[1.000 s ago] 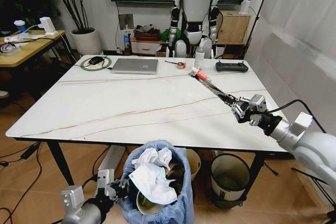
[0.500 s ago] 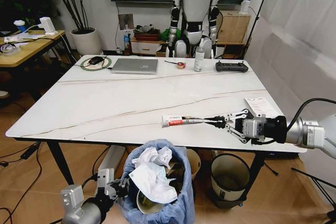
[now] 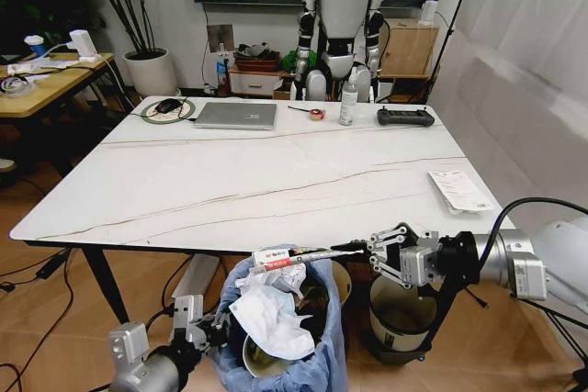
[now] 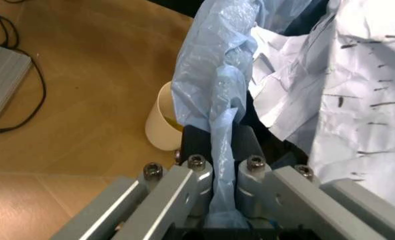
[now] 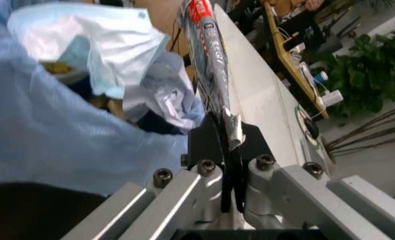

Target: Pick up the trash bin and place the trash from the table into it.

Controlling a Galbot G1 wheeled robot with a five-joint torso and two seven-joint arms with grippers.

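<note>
The trash bin (image 3: 308, 369), lined with a crinkled light-blue bag (image 4: 211, 75), hangs below the table's (image 3: 230, 181) front edge with white tissues (image 3: 271, 319) inside. My left gripper (image 3: 200, 326) is shut on the bin's bagged rim, and its closed jaws pinch the blue plastic (image 4: 223, 150). My right gripper (image 3: 372, 250) is shut on a long flattened wrapper (image 3: 294, 257) with a red-and-white end. It holds the wrapper level over the bin's mouth. The wrapper (image 5: 211, 45) sticks out from the closed right gripper (image 5: 229, 145) above the tissues (image 5: 97, 45). A printed white paper (image 3: 459, 190) lies near the table's right edge.
A laptop (image 3: 236, 115), spray bottle (image 3: 348, 98), tape roll (image 3: 317, 115) and black controller (image 3: 405, 117) line the table's far side. A grey-and-black bin (image 3: 401, 309) and a cream bucket (image 4: 161, 120) stand under the table. A humanoid robot (image 3: 344, 16) stands behind it.
My right gripper has carried the wrapper off the table's right side, toward me and to the left, down over the bin. The left gripper and the bin have stayed put.
</note>
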